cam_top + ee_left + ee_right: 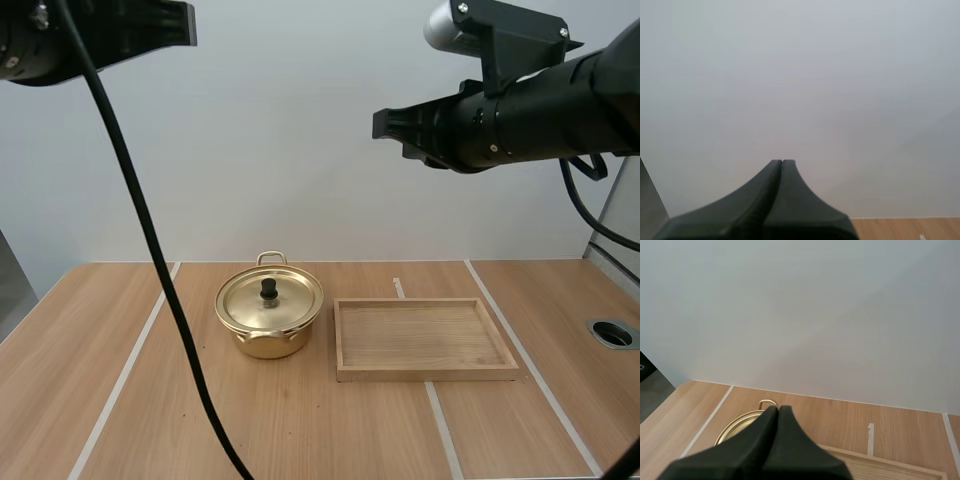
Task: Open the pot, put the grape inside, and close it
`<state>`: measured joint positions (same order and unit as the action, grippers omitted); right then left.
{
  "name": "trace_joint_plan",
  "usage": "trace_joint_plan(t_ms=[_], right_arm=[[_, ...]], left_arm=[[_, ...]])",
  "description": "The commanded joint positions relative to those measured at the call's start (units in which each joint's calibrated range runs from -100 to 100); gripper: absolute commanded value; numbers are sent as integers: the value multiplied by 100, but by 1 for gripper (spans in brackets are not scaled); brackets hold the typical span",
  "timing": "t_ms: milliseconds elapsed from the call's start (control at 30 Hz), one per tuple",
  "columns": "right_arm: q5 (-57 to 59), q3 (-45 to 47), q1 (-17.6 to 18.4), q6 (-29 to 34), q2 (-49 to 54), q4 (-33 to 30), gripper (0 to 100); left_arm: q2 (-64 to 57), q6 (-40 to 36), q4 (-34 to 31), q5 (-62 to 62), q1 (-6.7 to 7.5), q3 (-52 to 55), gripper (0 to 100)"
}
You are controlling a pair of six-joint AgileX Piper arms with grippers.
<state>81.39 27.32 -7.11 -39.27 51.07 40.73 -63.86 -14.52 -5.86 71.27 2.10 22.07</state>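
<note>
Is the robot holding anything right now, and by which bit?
Nothing is held. The left end effector and the right end effector are both shut on nothing; the lid sits on the pot, untouched.

The wooden table (300, 430) bears two things — a lidded pot (264, 345) beside a tray (427, 373).

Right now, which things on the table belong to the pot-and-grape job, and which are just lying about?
For the job:
pot
lid, seated on the pot

Lying about:
wooden tray, bare, beside the pot
</note>
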Motion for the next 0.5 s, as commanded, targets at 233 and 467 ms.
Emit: trace_joint_plan(t_ms=[233, 467], right_arm=[[-576, 2276, -20, -412, 2511, 8, 0], [-761, 3013, -20, -671, 3845, 8, 0]], left_arm=[[-2228, -373, -156, -282, -91, 1934, 0], [-2832, -353, -145, -714, -91, 3301, 0]])
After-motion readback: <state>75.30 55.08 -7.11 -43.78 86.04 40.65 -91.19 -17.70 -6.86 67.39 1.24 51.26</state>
